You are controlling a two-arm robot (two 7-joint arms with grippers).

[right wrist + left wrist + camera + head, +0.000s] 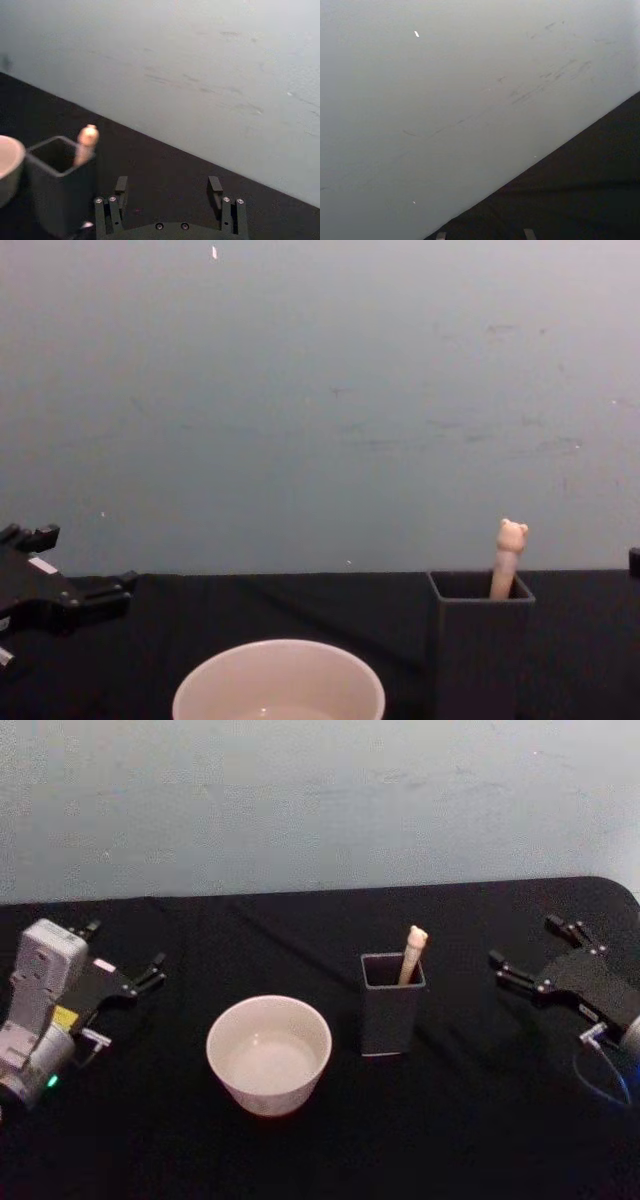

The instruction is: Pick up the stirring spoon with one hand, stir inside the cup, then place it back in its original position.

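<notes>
Left gripper (pixel 124 949): fingers spread apart, holding nothing. In the head view it sits low over the black tablecloth (pixel 480 1120) near the left edge, at about 10 o'clock from the cup (pixel 240 1092) and well apart from it.

Right gripper (pixel 522 942): fingers likewise spread apart and empty. It sits near the right edge of the table, at about 2 o'clock from the dark grey holder (pixel 390 1020) and apart from it. In the right wrist view both fingers (pixel 121 185) stand parted above bare cloth.

Stirring spoon (pixel 412 955): it stands in the holder, leaning against the far right corner of the square mouth. The pale handle and bear head project above the rim; the bowl is hidden inside.

The holder stands upright at 3 o'clock from the cup, just beside it and not touching. The cup stands upright, mouth up.
</notes>
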